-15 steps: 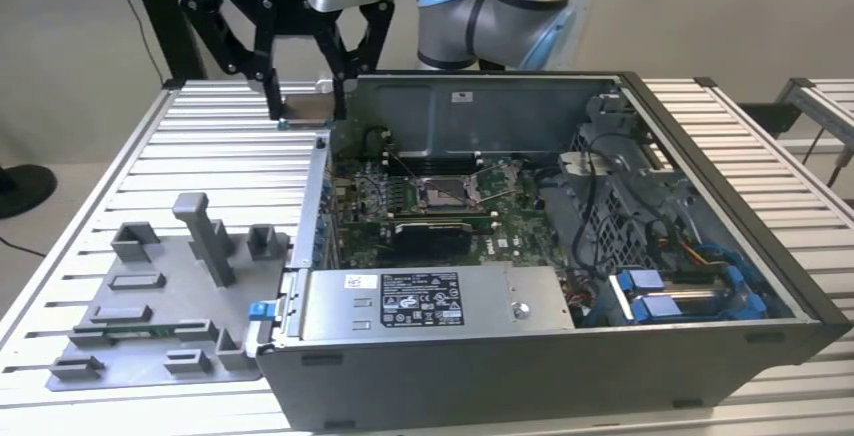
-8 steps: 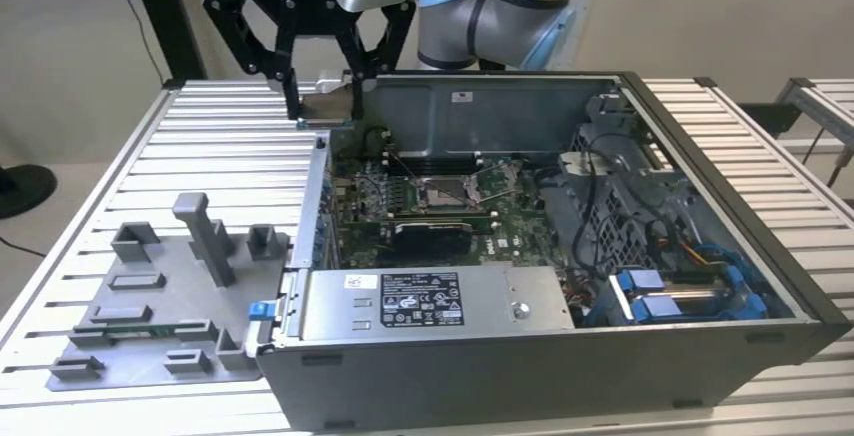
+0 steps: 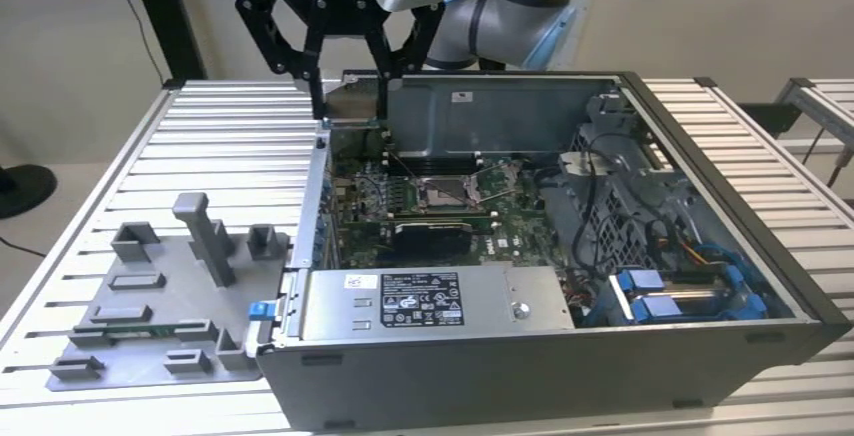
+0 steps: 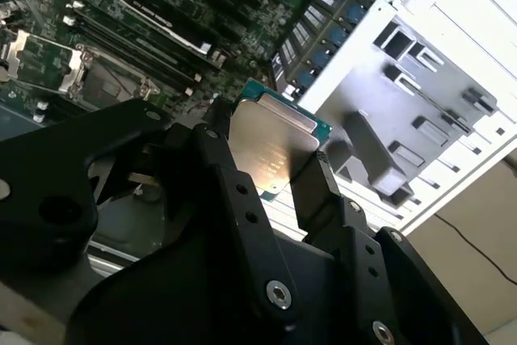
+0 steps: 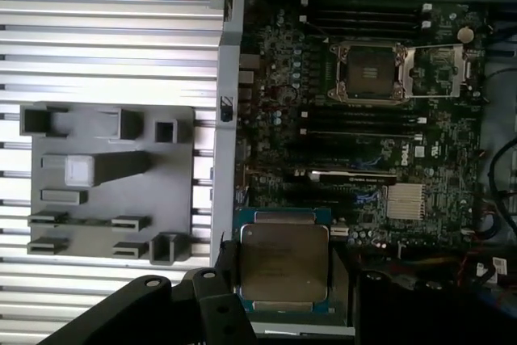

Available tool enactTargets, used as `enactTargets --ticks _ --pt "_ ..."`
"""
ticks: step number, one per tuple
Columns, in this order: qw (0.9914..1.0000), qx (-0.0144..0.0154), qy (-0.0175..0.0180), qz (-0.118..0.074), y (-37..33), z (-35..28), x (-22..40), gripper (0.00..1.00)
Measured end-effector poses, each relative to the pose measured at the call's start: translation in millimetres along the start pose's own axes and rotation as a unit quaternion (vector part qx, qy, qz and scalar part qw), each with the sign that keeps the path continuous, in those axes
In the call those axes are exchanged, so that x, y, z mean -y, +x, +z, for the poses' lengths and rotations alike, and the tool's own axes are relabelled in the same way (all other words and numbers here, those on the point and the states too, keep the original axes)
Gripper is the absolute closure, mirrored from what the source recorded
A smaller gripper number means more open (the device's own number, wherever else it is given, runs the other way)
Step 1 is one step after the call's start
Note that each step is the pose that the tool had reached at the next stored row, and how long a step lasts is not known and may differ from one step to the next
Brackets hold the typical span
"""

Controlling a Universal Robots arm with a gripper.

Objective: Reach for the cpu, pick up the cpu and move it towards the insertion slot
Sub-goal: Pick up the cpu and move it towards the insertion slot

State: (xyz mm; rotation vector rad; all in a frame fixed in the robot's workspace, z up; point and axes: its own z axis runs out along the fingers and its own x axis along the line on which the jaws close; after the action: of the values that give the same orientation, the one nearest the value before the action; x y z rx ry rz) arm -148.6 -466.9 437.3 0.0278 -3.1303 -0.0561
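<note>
One claw [image 3: 350, 106] hangs above the left side of the open computer case [image 3: 747, 256], near its far corner, in the exterior view, its black fingers [image 4: 315, 191] pinching the cpu [image 5: 283, 260] by opposite edges. In both wrist views the cpu [image 4: 271, 147] sits between the fingertips, its pale metal face showing and a green border around it. Below and beyond the claw, on the motherboard [image 5: 363, 159] inside the case, lies the insertion slot [image 5: 367, 72], a square socket with a shiny metal frame [image 3: 445, 193] and darker centre; the held chip is well apart from it, nearer the case edge. Off to the side of the claw, outside the case on the ribbed metal table [image 3: 214, 146], rests the grey plastic tray [image 5: 105, 175] with its pockets and upright posts. Near the case front a labelled grey power supply [image 3: 420, 301] lies well apart from the claw.
</note>
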Motion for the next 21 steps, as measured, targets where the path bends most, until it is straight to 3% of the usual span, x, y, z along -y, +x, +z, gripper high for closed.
enactTargets --ticks 5,21 --pt "1.0 -0.0002 0.0 0.0 -13.4 -0.1 0.2 1.0" --pt "1.0 -0.0008 0.0 0.0 -69.2 -0.7 1.2 1.0"
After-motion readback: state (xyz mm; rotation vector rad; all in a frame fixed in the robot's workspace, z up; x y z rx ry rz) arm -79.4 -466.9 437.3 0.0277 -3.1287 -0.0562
